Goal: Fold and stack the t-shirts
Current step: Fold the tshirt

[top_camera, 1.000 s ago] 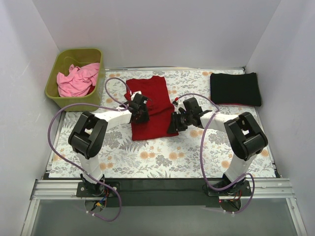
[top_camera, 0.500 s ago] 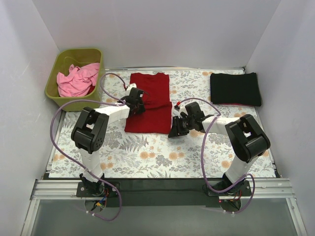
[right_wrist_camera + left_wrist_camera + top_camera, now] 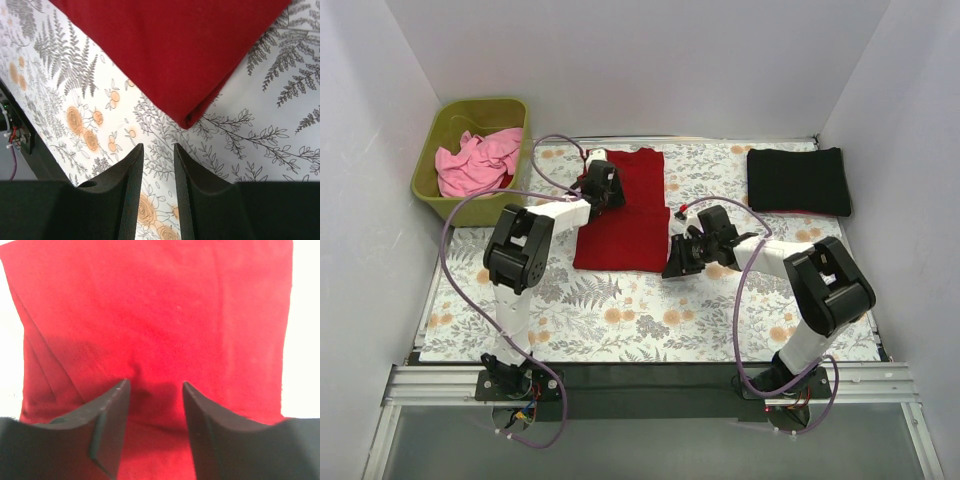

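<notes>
We judged the work to be in the middle of folding the dark red t-shirt [image 3: 623, 215], which lay flat on the floral table cloth [image 3: 650, 310] left of centre as a long rectangle, with a crease running across it about halfway. The left gripper [image 3: 603, 185] sat over the shirt's far half. Its wrist camera showed the fingers set moderately apart with only smooth red cloth under the gap and nothing pinched. The right gripper [image 3: 682, 255] hung just beside the shirt's near right corner, its fingers drawn to a narrow slot through which we saw the patterned cloth, so it held nothing. That corner looked doubled over, a sign to us that at least one fold was in. The black t-shirt [image 3: 798, 180] lay folded at the far right, well apart, and the light pink t-shirt [image 3: 475, 162] sat crumpled in the olive-green bin [image 3: 480, 103]. We thought the next move called for both grippers to take hold of one end of the red shirt, gathering every layer, and fold it over to roughly the black one's outline before stacking.
</notes>
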`<action>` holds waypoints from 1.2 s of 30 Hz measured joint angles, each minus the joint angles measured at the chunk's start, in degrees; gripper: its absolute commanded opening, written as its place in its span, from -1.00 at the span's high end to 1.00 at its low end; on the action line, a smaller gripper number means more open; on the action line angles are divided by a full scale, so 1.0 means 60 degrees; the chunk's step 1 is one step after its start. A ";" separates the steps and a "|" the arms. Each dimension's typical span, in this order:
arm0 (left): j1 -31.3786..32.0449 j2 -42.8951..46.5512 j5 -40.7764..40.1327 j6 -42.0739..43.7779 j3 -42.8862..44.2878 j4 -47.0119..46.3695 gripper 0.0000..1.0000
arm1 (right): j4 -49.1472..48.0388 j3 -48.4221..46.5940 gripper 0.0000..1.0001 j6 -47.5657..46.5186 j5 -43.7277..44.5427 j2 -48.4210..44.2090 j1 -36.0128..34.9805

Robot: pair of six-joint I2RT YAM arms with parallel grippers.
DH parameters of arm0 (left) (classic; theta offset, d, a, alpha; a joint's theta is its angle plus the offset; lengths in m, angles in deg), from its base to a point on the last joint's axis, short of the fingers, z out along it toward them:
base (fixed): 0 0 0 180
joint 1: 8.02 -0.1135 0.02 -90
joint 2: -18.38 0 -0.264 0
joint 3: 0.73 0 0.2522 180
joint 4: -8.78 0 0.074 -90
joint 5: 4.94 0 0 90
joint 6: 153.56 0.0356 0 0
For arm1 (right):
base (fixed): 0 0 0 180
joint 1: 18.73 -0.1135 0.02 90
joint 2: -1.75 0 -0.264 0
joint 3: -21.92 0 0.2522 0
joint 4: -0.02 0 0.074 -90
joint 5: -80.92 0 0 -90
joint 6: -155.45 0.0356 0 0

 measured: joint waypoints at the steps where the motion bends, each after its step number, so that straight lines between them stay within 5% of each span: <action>1: -0.0069 -0.0175 0.0069 0.0011 0.0157 -0.0018 0.04 | 0.0033 0.0000 0.35 -0.0018 0.0018 -0.0120 0.0000; 7: -0.0444 0.0477 0.0171 -0.0124 -0.0393 0.0328 -0.15 | 0.0219 -0.0204 0.34 -0.0124 0.0051 -0.0787 0.0000; 17: -0.0455 0.5490 0.0627 -0.1191 -0.3901 0.0790 0.06 | 0.0255 -0.2080 0.33 -0.0117 -0.0488 0.0433 -0.0004; 25: -0.0455 0.5453 0.1115 -0.2229 -0.6207 0.1504 0.27 | 0.0248 -0.2266 0.34 -0.0117 -0.0772 0.1625 0.0000; 36: -0.0229 0.6852 0.2390 -0.3650 -0.7362 0.2550 0.34 | 0.0474 -0.0565 0.34 -0.0270 -0.0630 0.0696 0.0233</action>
